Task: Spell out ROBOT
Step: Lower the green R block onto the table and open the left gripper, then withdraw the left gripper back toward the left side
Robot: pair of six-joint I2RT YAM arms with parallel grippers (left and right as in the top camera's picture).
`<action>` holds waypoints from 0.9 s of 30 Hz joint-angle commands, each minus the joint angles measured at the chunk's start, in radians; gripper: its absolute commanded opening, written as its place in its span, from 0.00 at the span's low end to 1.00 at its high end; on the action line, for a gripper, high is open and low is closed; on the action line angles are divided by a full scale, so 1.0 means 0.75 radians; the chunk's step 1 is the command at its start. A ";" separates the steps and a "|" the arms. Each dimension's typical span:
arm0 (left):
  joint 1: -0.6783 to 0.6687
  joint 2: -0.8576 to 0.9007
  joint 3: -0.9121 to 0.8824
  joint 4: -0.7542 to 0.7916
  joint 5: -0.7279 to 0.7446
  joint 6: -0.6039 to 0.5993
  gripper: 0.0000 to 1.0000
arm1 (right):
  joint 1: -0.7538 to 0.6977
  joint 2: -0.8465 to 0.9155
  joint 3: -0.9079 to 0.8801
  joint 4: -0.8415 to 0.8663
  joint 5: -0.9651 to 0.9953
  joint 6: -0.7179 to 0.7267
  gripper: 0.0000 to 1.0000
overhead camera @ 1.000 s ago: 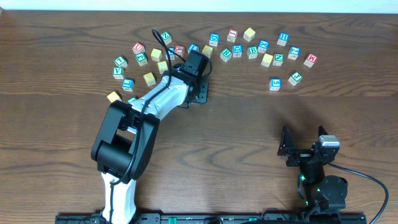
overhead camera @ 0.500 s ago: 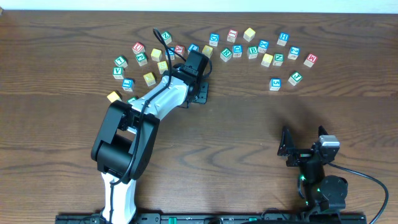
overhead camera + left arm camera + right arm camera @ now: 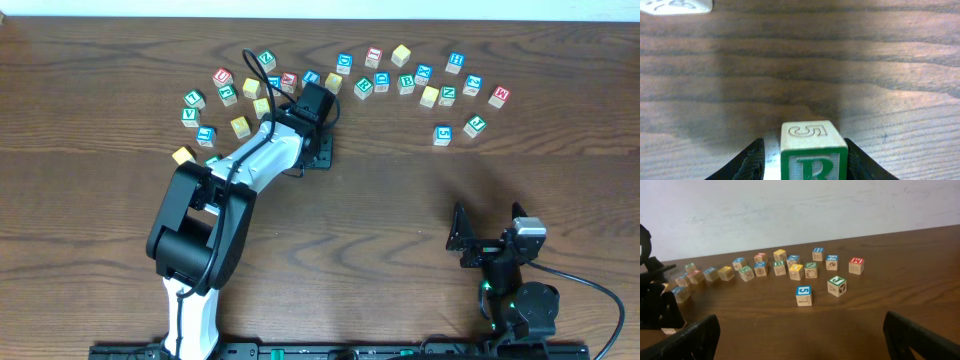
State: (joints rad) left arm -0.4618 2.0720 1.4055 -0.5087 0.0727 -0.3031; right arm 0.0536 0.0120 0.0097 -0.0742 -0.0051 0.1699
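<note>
Cube R (image 3: 813, 150) sat upright on the dark wood-grain surface (image 3: 850, 60), green letter facing the left wrist camera and a carved 5 on one side, its lower part cut off by the frame and, from overhead, hidden under the left arm (image 3: 260, 160). Left pincer (image 3: 804, 167) stood loosely around it, a bright gap on one side, not clamping. Right pincer (image 3: 800, 335) gaped wide, holding nothing, well apart from the scattered cubes (image 3: 790, 267) before a pale wall (image 3: 790, 205).
</note>
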 commanded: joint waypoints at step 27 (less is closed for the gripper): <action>0.179 -0.494 0.081 -0.072 -0.008 -0.027 0.48 | -0.007 -0.009 -0.006 -0.001 -0.007 -0.019 0.99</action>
State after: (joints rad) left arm -0.3416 1.7081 1.4445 -0.5545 0.0723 -0.3176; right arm 0.0536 0.0120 0.0097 -0.0742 -0.0051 0.1699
